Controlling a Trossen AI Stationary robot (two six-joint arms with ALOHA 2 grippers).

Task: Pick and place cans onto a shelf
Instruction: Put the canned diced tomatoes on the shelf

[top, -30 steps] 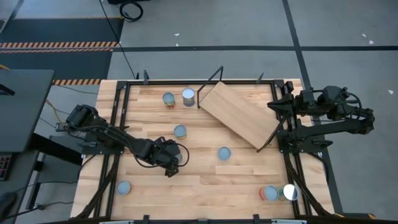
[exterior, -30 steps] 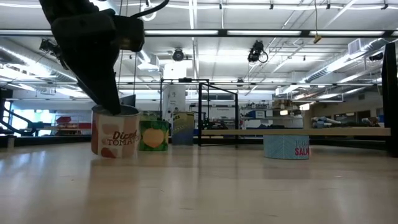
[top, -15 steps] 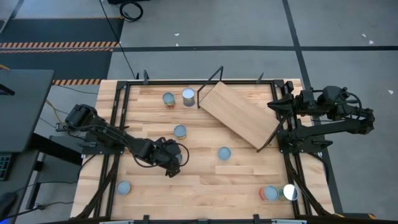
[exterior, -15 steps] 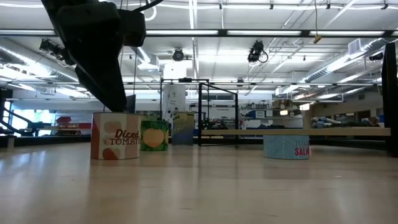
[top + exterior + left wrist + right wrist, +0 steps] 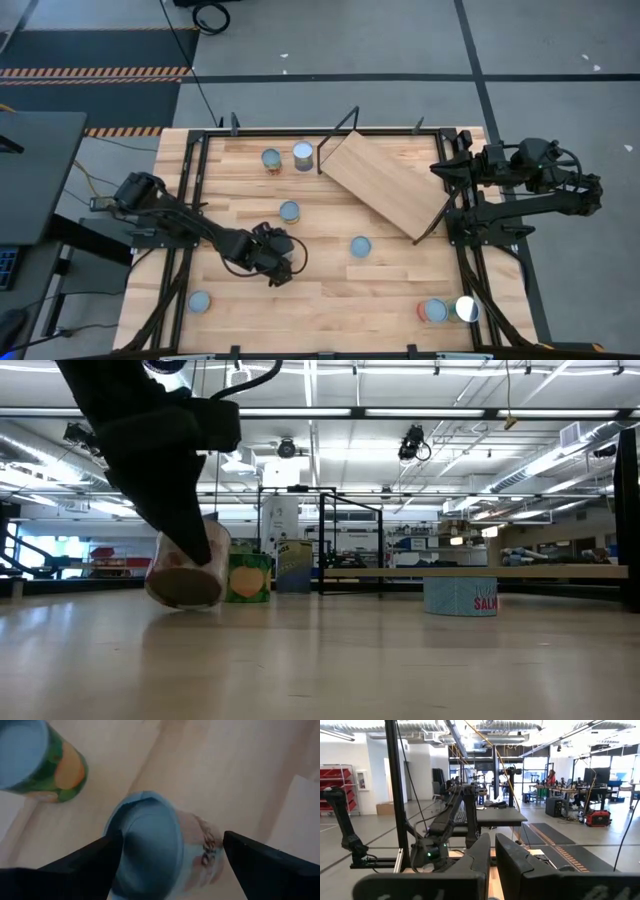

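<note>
The left end effector (image 5: 280, 262), over the middle-left of the surface (image 5: 330, 290), pinches a tomato can (image 5: 160, 845) between its two dark fingers (image 5: 87, 865). In the low view this can (image 5: 188, 568) is tilted, its bottom rim lifted on one side and the base facing the camera. Just behind it stands a green-sided can (image 5: 247, 577), which the left wrist view shows upright beside the held one (image 5: 42, 762). Farther out, the high view shows two cans near the far edge (image 5: 271, 159) (image 5: 303, 153), one at mid-surface (image 5: 361, 247), one at the near-left corner (image 5: 199, 302) and a pair at the near-right (image 5: 434, 311). The shelf (image 5: 385, 182) lies diagonally across the far-right part of the surface, no cans on it. The right end effector (image 5: 491, 852) is parked off the right edge, fingers pressed nearly together.
</note>
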